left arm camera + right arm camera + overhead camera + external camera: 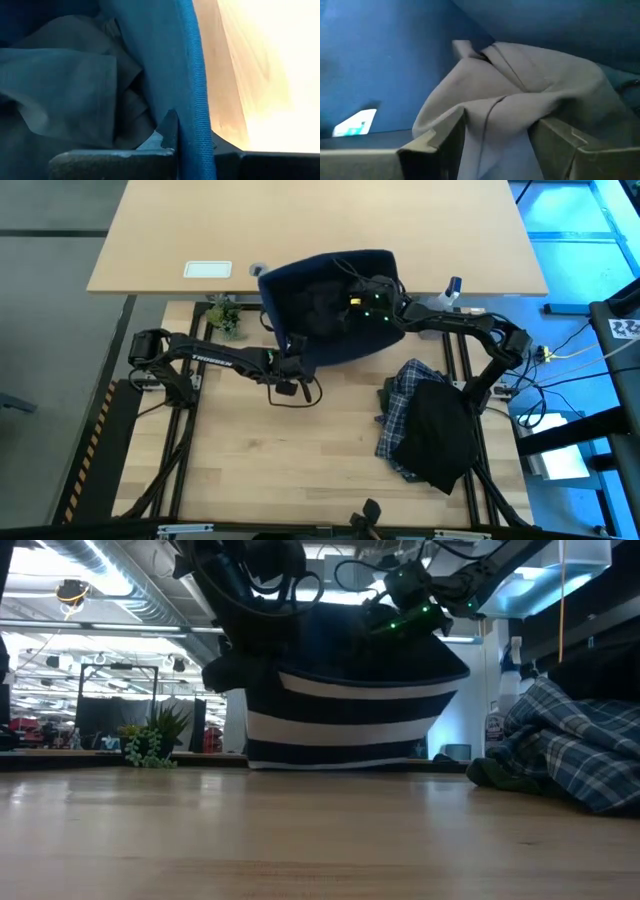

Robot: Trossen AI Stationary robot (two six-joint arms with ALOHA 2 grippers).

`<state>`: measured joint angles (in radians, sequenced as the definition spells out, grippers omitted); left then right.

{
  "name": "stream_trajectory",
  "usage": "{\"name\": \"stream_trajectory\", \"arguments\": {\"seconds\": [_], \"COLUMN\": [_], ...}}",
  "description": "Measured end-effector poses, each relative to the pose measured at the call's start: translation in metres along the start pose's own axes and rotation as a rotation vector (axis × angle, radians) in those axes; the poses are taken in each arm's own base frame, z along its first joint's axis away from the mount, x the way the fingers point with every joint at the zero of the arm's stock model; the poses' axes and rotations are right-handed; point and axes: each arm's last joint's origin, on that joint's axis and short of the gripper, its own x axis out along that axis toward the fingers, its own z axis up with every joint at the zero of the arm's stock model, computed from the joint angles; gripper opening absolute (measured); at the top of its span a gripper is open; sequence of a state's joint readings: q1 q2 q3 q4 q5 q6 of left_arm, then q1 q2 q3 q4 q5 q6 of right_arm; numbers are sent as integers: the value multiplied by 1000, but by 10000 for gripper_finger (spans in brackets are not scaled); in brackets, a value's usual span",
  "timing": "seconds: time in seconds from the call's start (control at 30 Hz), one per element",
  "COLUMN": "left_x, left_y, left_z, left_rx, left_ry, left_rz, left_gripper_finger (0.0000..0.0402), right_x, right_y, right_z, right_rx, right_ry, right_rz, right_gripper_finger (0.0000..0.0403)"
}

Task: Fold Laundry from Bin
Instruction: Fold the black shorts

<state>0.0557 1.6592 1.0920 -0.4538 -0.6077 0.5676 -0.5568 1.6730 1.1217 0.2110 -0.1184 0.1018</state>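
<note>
Navy-blue fabric forms the boxy striped bin [335, 305], which sits tipped at the far middle of the pale wooden surface [290, 460], its mouth leaning toward the near side. We see the left pincer [175, 150] clamped tight on the bin's near rim, one dark finger [169, 131] inside the wall and the other outside. The right pincer [497, 135] reaches down into the bin from the far right, its fingers standing wide on either side of a raised fold of grey cloth garment [520, 100]; the cloth lies between them, but we judge it not yet pinched.

To the right, nearer us, a blue-and-white plaid shirt [400, 405] lies crumpled on the surface with a black garment [440, 435] heaped over it.

For the step in hand, pulling the grey piece out, we would close on the thick ridge of the fold rather than a single thin layer, keep the left hold firm so the bin does not ride up, and lift along the line of the bin's opening.

The garment's ridge runs roughly along the pincer's reach, from between the fingers toward the bin's wall; its full long axis we cannot tell, since it is bunched.
</note>
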Motion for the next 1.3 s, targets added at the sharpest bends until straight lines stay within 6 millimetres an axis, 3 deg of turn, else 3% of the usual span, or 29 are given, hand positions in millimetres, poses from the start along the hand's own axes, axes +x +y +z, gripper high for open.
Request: {"name": "stream_trajectory", "arguments": {"seconds": [0.27,0.37,0.53,0.63,0.73,0.9,1.07,1.3], "left_x": [-3,-4,-4,-3,0,6,14,29], "left_y": [-3,-4,-4,-3,1,9,19,43], "left_z": [3,5,5,4,2,-3,-12,-30], "left_rx": [8,7,4,-1,-23,-58,-97,-159], "left_ry": [-21,-32,-35,-29,-18,8,46,128], "left_rz": [-5,-2,-2,4,12,28,47,115], "left_gripper_finger": [0,0,0,0,0,0,0,0], "right_x": [7,11,12,7,-7,-49,-114,-203], "right_y": [-2,-2,0,3,14,52,99,156], "right_z": [-8,-14,-12,-2,22,71,116,152], "right_rx": [-23,-58,-130,-134,-154,-259,-415,-572], "right_ry": [35,52,24,-9,-77,-236,-388,-543], "right_rz": [-12,12,88,121,179,245,201,211], "right_gripper_finger": [192,150,18,14,5,3,2,1]}}
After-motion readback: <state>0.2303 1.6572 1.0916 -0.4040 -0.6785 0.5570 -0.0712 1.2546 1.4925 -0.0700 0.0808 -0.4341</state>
